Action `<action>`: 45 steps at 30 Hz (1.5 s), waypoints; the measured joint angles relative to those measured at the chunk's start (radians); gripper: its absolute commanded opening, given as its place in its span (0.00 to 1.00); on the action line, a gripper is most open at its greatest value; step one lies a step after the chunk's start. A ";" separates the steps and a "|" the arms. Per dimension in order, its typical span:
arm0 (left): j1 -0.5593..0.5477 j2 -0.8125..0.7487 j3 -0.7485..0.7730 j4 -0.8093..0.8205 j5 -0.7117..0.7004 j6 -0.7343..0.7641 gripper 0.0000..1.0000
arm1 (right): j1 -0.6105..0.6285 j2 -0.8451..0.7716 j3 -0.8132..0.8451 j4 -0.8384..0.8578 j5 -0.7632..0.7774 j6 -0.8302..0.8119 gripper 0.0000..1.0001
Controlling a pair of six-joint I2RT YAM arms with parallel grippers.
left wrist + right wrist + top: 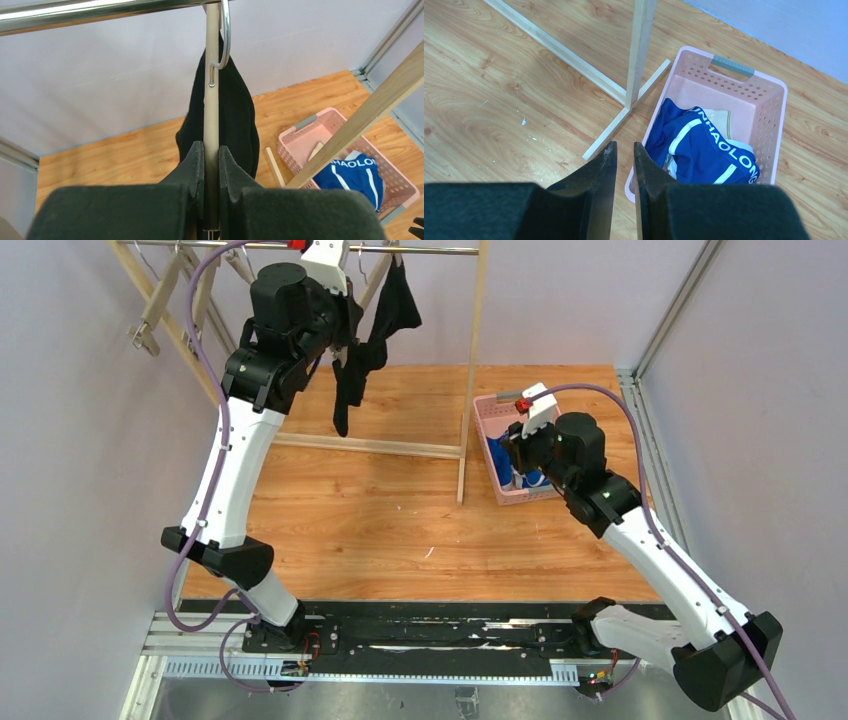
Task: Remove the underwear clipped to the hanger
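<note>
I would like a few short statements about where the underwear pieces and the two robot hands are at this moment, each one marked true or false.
1. The black underwear hangs from the hanger on the rail. True.
2. The blue underwear is clipped to the hanger. False: it lies in the pink basket.
3. The right hand holds the cream underwear. False: this hand holds nothing, and the cream piece lies in the basket, partly covered by the blue one.
4. The left hand has one finger on each side of the hanger's bar. True.
</note>
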 measured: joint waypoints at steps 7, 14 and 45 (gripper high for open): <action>0.000 0.000 -0.001 0.010 0.006 0.004 0.00 | 0.000 -0.013 -0.027 0.004 0.014 -0.002 0.20; 0.000 -0.019 -0.042 0.057 0.017 0.014 0.00 | 0.000 -0.013 -0.045 0.004 0.018 -0.002 0.20; 0.000 -0.369 -0.477 0.198 0.008 0.073 0.00 | 0.000 0.026 -0.112 0.033 0.019 -0.001 0.23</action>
